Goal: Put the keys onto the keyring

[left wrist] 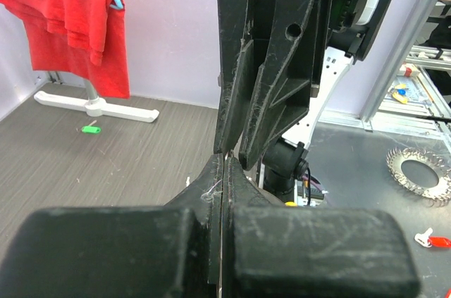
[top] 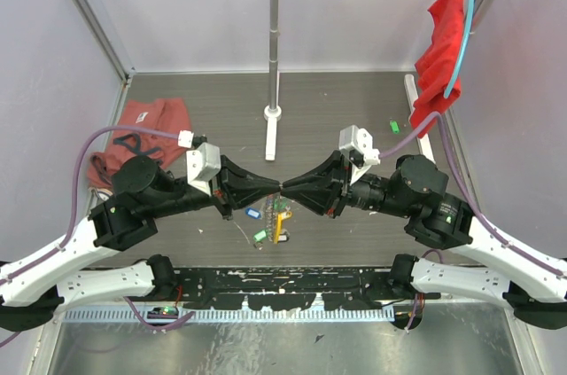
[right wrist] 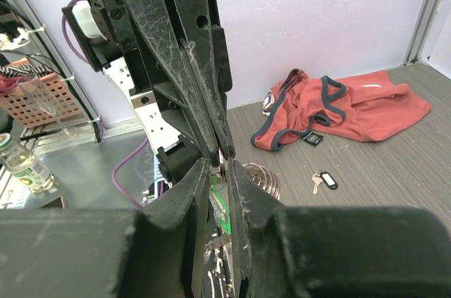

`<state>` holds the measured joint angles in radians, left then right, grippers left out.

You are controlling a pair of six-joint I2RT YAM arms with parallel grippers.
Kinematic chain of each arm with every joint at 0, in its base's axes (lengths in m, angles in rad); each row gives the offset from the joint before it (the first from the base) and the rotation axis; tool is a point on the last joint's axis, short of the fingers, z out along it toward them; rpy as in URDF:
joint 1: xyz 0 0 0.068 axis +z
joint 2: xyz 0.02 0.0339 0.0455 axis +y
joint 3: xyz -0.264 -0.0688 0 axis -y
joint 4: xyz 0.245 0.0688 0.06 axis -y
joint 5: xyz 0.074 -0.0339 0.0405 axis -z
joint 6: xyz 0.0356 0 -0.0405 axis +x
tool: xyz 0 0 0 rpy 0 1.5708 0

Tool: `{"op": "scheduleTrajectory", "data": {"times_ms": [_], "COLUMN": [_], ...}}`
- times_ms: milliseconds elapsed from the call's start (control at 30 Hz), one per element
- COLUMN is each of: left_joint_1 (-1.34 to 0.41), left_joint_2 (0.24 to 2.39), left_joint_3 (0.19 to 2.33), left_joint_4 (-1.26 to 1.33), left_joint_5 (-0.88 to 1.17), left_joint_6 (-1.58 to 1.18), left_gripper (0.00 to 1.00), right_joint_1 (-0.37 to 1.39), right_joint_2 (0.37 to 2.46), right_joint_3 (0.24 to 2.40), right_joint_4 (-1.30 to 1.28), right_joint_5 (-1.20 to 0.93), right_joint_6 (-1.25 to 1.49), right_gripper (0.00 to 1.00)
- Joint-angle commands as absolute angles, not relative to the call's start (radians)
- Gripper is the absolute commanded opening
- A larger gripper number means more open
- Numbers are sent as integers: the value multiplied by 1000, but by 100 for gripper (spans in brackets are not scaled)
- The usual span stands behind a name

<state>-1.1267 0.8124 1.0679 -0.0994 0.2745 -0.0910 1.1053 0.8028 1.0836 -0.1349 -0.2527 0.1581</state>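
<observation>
My two grippers meet tip to tip above the table's middle, the left gripper (top: 275, 187) and the right gripper (top: 287, 187). The keyring (top: 282, 212) hangs just below them with its yellow-orange section (top: 277, 230), a blue-tagged key (top: 252, 213) and a green-tagged key (top: 260, 236). In the left wrist view my left gripper (left wrist: 226, 164) is pressed shut on a thin metal edge. In the right wrist view my right gripper (right wrist: 220, 170) pinches a small metal piece at its tips, with a green tag (right wrist: 227, 208) below and the ring's silvery coils (right wrist: 266, 178) beside it.
A black-tagged key (right wrist: 325, 180) lies loose on the floor near a red-orange garment (right wrist: 338, 104). Another green-tagged key (top: 394, 126) lies at the far right. A garment rack's pole (top: 274, 47) stands behind the grippers, with a red cloth (top: 443, 47) hanging at the right.
</observation>
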Motion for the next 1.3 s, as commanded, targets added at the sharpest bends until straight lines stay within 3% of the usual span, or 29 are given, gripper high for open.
{"op": "scheduleTrajectory", "data": {"times_ms": [0,367,933,1067,1267], "left_joint_1": [-1129,-1130,-1129,-1129,-1129], "left_joint_2": [797,795,801,798,796], "left_joint_3": [1092,1092,1090,1087,1092], "left_joint_4": [-35,-29,-23,-25,-37], "left_joint_5": [285,293,292,290,285], "left_joint_6": [-101,-109,-109,-107,-106], "left_gripper": [0,0,0,0,0], "right_joint_1": [1108,1107,1108,1108,1108], "right_joint_2": [777,783,811,808,802], "right_joint_3": [1081,1080,1082,1084,1120], "right_joint_4": [-88,-96,-86,-86,-155], "right_joint_5": [-272,-277,-319,-319,-300], "right_joint_6": [145,146,160,157,127], "right_gripper": [23,13,12,2,1]}}
